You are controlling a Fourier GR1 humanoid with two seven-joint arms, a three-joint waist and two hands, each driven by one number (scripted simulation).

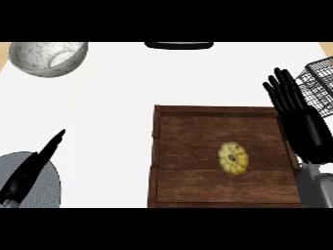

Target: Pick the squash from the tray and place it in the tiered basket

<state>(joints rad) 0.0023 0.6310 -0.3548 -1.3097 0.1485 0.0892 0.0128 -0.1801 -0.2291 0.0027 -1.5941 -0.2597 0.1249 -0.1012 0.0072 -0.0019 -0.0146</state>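
**Squash on the tray, my hands open**

The brown wooden tray [190,146] sits at about 5 o'clock on the white counter [126,97]. It holds one thing: the yellow, ribbed squash [233,158], lying flat on the boards toward the tray's right half, apart from every wall.

At 2 o'clock, cut by the view's edge, stands the wire basket [327,85]. I can see only a corner of its mesh and cannot tell what, if anything, is inside.

At 11 o'clock is a grey speckled bowl [48,57]; the part of its inside that shows holds nothing. At 7 o'clock lies a round grey perforated disc [46,188]. At 12 o'clock a dark rounded shape [179,45] shows at the counter's far edge; I cannot tell what it is.

I can read no writing or labels anywhere.

My right hand [306,127] is at 3 o'clock, over the tray's right wall, between squash and basket, fingers straight and spread, holding nothing and well clear of the squash. My left hand [28,173] is at 8 o'clock above the disc, seen edge-on, fingers straight and together, pointing toward 1 o'clock, holding nothing.
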